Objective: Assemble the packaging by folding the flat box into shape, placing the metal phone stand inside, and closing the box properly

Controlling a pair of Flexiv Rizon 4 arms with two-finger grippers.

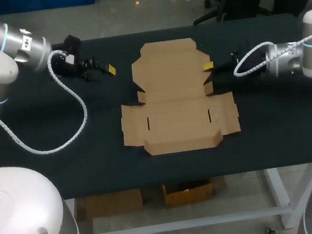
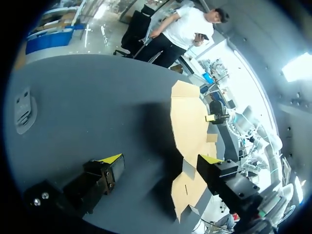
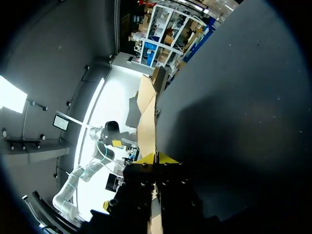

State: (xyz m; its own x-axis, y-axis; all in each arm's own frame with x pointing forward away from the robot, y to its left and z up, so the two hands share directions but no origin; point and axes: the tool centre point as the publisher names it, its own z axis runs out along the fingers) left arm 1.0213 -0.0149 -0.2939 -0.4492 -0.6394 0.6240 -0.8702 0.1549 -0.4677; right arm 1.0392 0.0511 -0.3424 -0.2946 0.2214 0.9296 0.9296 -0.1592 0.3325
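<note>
The head camera looks down from above and behind on the table [image 1: 286,137]. The left wrist camera sits low behind the left claw [image 2: 160,159], facing the flat box [image 2: 187,122] ahead of it. The right wrist camera, behind the right claw [image 3: 156,158], views the same flat box edge-on, very close.

Here's the table [image 1: 56,172]: a wide, matte black top running from far left to far right. Along the near edge a pale metal frame [image 1: 184,224] shows beneath it, with one leg [image 1: 275,188] dropping at the near right. Both wrist views show the same dark surface [image 2: 97,97] [image 3: 234,97].
</note>
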